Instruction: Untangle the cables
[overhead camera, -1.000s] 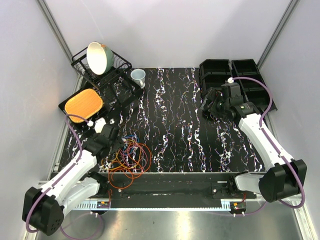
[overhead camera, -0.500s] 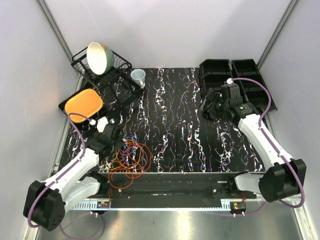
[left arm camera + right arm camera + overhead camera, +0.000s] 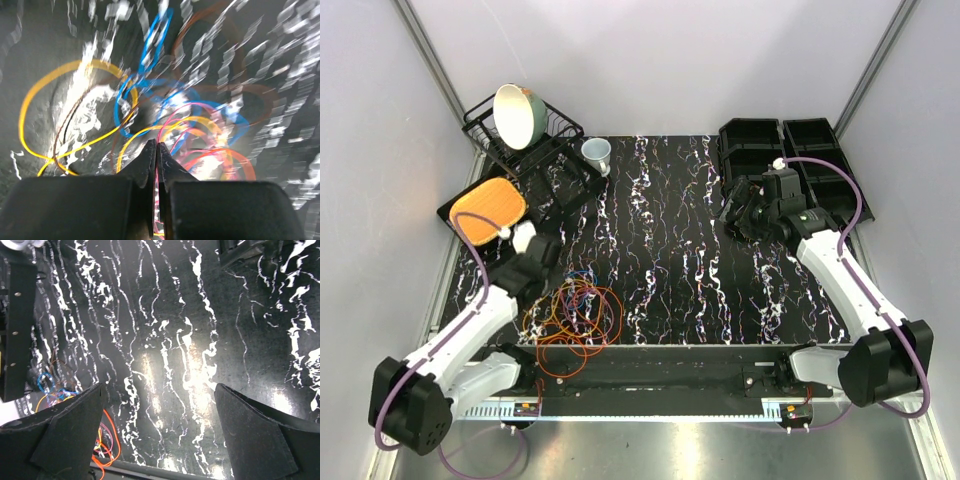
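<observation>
The cables (image 3: pixel 582 315) lie in a loose tangle of orange, red, blue, yellow and pink loops at the table's near left. My left gripper (image 3: pixel 556 278) is at the tangle's far-left edge. In the left wrist view its jaws (image 3: pixel 156 148) are pressed together with a pink cable (image 3: pixel 170 126) running between them. Yellow loops (image 3: pixel 30 100) and blue loops (image 3: pixel 146 50) spread out beyond the fingertips, blurred. My right gripper (image 3: pixel 734 214) hovers over the far right of the table, wide open (image 3: pixel 159 390) with nothing between its fingers. Orange cable ends (image 3: pixel 106 439) show at its lower left.
A black dish rack (image 3: pixel 555 135) holding a bowl (image 3: pixel 517 113) stands at the back left, with a pale cup (image 3: pixel 597 152) beside it. An orange pad (image 3: pixel 488 205) lies on a black tray at the left edge. Black bins (image 3: pixel 790 150) sit at the back right. A rail (image 3: pixel 660 366) runs along the near edge.
My left gripper has shut on the pink cable and shifted slightly away from the near edge, tugging the tangle's left loops. The right arm has barely moved.
</observation>
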Robot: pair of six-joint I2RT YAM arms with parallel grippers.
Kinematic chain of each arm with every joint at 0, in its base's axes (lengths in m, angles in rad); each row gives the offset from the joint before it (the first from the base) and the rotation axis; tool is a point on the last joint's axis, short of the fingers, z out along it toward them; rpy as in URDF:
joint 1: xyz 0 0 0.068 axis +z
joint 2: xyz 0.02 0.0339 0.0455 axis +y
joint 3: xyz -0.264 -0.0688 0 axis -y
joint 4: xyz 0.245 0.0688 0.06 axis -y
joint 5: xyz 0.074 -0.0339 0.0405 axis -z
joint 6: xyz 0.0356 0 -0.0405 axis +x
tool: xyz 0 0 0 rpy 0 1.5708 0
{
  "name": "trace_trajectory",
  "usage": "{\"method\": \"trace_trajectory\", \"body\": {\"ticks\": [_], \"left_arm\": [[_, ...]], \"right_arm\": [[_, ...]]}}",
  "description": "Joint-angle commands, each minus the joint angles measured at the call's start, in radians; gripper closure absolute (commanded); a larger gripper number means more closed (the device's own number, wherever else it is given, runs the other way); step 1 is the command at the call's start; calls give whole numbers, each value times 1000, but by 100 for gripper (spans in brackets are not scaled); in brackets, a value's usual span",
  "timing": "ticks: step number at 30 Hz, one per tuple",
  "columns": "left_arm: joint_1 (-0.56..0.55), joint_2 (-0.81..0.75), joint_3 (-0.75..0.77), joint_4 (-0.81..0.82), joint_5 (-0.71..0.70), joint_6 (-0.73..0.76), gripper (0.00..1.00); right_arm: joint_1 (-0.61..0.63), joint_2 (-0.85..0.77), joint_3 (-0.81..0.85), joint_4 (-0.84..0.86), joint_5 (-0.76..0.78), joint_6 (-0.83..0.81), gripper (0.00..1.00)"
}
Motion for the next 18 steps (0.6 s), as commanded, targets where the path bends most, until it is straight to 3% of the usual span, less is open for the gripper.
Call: {"method": "trace_trajectory", "body": {"ticks": [1, 7, 10, 12, 15, 18], "left_arm": [[-2, -29, 334, -68, -84, 49, 100], [-24, -17, 784, -144, 57, 214, 100], [-28, -8, 841, -158, 142, 263, 100], [-30, -17, 811, -161, 176, 271, 100], [-28, -40, 621, -115, 269, 286, 100], [-30, -63, 480, -45, 447, 296, 100]], "right_arm": [[5, -53, 25, 23, -25, 11, 5], [5, -88, 65, 54, -111, -1, 5], [5, -102, 61, 95, -183, -5, 5], [5, -105, 56, 120, -235, -5, 5], [5, -116, 42, 167, -300, -21, 5], [5, -119, 45, 195, -384, -38, 5]]}}
